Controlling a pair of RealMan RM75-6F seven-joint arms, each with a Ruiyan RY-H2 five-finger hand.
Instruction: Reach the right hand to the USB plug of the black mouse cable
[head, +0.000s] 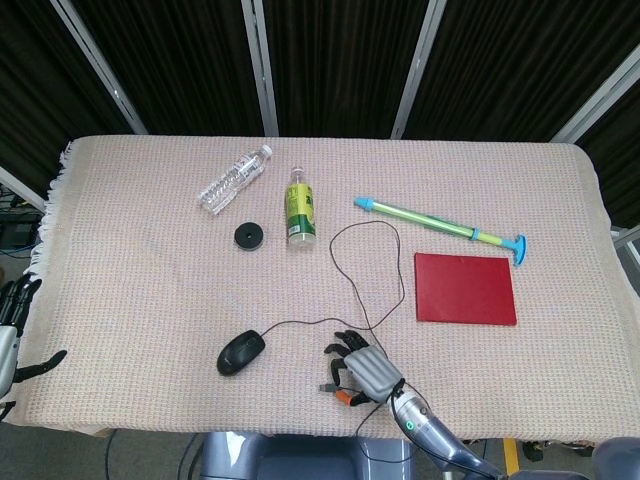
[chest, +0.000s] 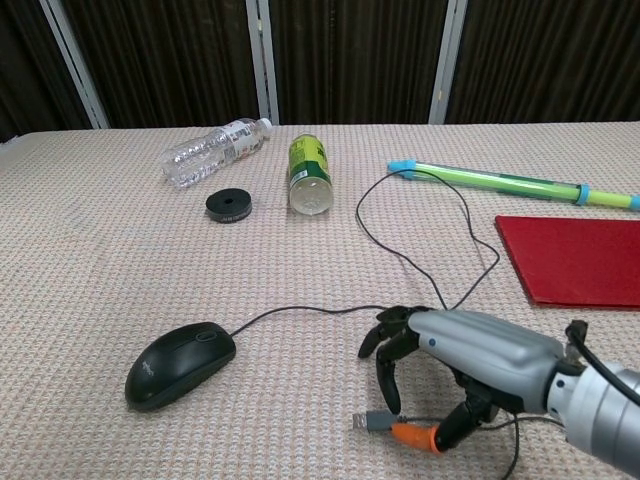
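Observation:
The black mouse (chest: 180, 363) (head: 241, 352) lies near the front edge, and its thin cable (chest: 420, 262) loops back across the cloth. The cable ends in a silver USB plug (chest: 367, 421) (head: 326, 387) close to the front edge. My right hand (chest: 470, 352) (head: 365, 372) arches over that plug. A dark fingertip (chest: 393, 404) comes down on the plug's rear and the orange-tipped thumb (chest: 414, 437) presses in from below, so the plug is pinched between them. At the table's left edge my left hand (head: 12, 318) hangs with its fingers apart, holding nothing.
A clear water bottle (chest: 212, 152), a green bottle (chest: 309, 175) and a black disc (chest: 229, 206) lie at the back left. A green and blue rod (chest: 510, 182) and a red pad (chest: 580, 258) lie at the right.

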